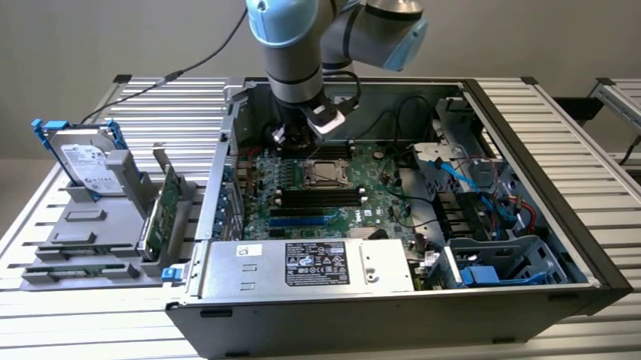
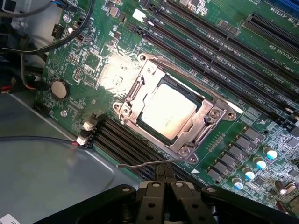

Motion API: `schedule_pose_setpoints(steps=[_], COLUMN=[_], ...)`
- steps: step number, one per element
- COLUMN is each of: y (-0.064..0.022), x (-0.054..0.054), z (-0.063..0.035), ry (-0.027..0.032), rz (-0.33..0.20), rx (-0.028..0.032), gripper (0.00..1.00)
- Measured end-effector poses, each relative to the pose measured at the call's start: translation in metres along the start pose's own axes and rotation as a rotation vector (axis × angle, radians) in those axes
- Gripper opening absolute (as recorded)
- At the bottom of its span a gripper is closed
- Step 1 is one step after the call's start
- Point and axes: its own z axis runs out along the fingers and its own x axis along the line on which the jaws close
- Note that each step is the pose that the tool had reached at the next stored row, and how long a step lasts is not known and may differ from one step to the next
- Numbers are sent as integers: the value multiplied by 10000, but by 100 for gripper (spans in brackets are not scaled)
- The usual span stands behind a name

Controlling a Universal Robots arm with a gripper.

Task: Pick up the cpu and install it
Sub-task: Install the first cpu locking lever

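The cpu (image 2: pixel 167 112) sits seated in the socket frame (image 2: pixel 187 144) at frame centre on the motherboard (image 2: pixel 261 84); placement appears done. The claw (image 2: pixel 162 186), closed and empty, hovers just beside the thin retention lever (image 2: pixel 149 163). Securing the socket calls for fine alignment. The fingertips' contact with the lever is hard to judge.
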Motion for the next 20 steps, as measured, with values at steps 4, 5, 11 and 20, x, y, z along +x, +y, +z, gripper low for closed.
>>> schedule_pose_setpoints(steps=[4,5,11,20], y=[9,10,27,70], x=[7,7,23,75], z=[7,10,31,63], ry=[-15,-20,-76,-131], rz=[-64,-95,-383,-656], rx=[18,27,110,191], gripper=[11,11,11,11])
